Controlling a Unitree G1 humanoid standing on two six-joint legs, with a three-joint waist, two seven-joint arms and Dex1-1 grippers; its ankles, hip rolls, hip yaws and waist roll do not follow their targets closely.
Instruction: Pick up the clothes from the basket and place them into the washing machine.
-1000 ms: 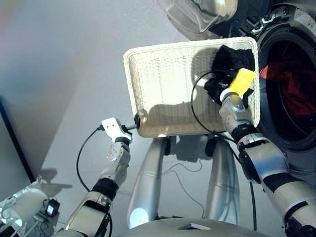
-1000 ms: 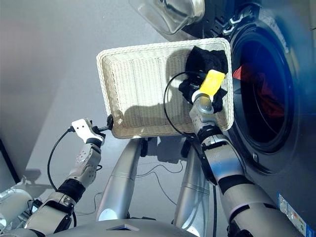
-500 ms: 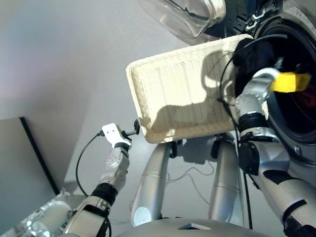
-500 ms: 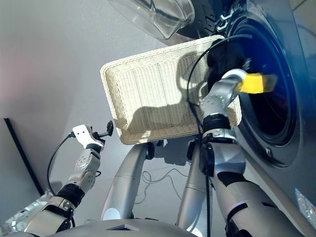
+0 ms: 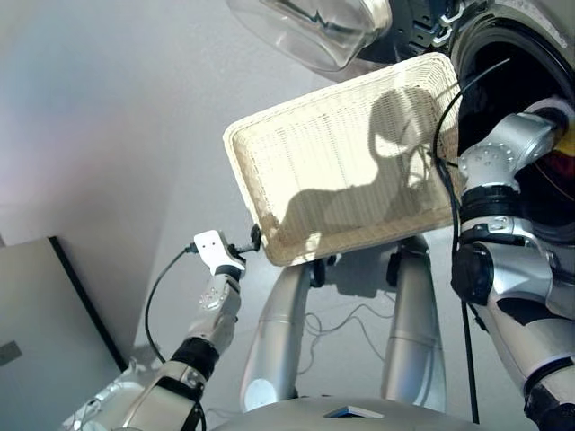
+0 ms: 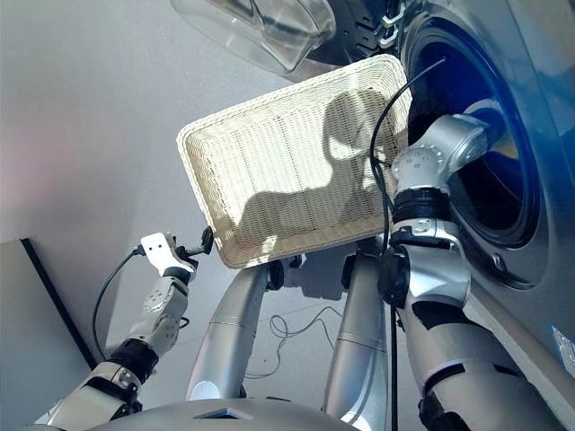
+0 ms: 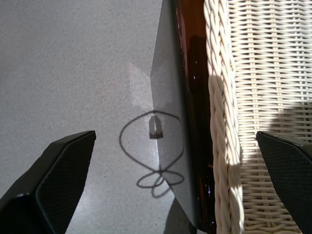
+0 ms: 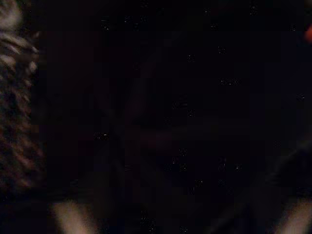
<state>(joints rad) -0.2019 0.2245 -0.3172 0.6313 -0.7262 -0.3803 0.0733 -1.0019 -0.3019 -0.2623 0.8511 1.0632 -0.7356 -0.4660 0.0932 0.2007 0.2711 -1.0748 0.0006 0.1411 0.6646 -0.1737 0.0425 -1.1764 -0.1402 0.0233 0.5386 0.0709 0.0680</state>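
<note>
The cream woven basket [image 5: 305,162] holds no clothes in view; only my arm's shadow lies on its ribbed bottom. The washing machine [image 6: 449,54] stands at the right with its porthole uncovered. My right arm [image 5: 503,153] reaches past the basket's far right corner into the drum, where the right gripper is hidden; the right wrist view is almost all dark. A sliver of red-orange cloth [image 5: 564,169] shows inside the drum. My left gripper [image 5: 252,240] is open at the basket's near left corner, with the basket rim [image 7: 222,122] between its fingers [image 7: 63,170].
The washer's glass door [image 5: 305,31] hangs open above the basket's far edge. A dark glossy panel [image 7: 187,97] runs under the basket rim. A grey board [image 5: 36,341] leans at the lower left. Loose cables [image 5: 346,319] lie on the floor below the basket.
My right arm has swung from the basket's far right corner into the drum, carrying the black garment out of the basket. The left gripper stays at the basket corner. The camera has tilted.
</note>
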